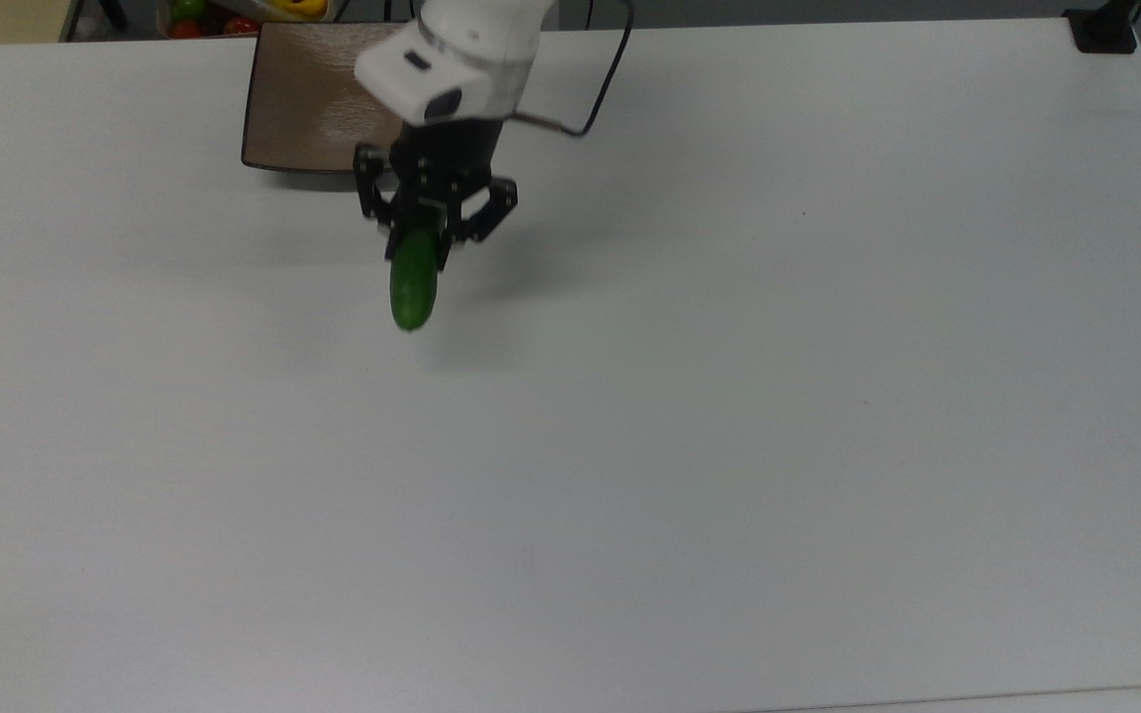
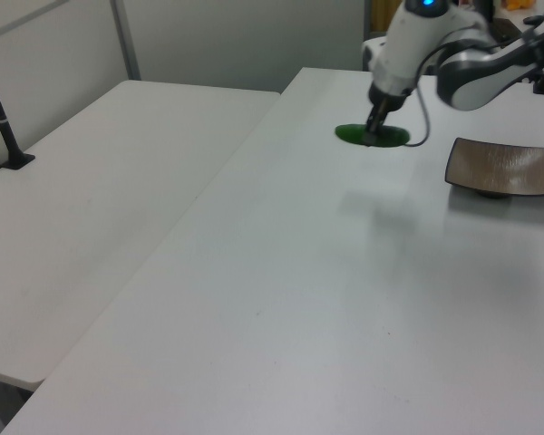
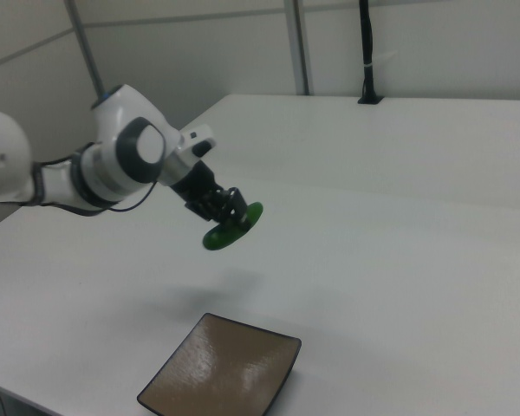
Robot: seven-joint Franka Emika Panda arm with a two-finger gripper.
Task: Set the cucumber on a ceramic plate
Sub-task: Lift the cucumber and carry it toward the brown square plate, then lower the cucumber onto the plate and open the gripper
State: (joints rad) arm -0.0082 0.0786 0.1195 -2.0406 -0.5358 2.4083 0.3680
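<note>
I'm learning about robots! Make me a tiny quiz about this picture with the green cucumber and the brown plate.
1. True or false: the cucumber is lying on the ceramic plate.
2. What is the tool doing? A) hanging open B) gripping the cucumber C) pressing on the plate
3. Fill in: the plate rests on a white ____.

Key:
1. False. It is held up in the air, above the table.
2. B
3. table
</note>
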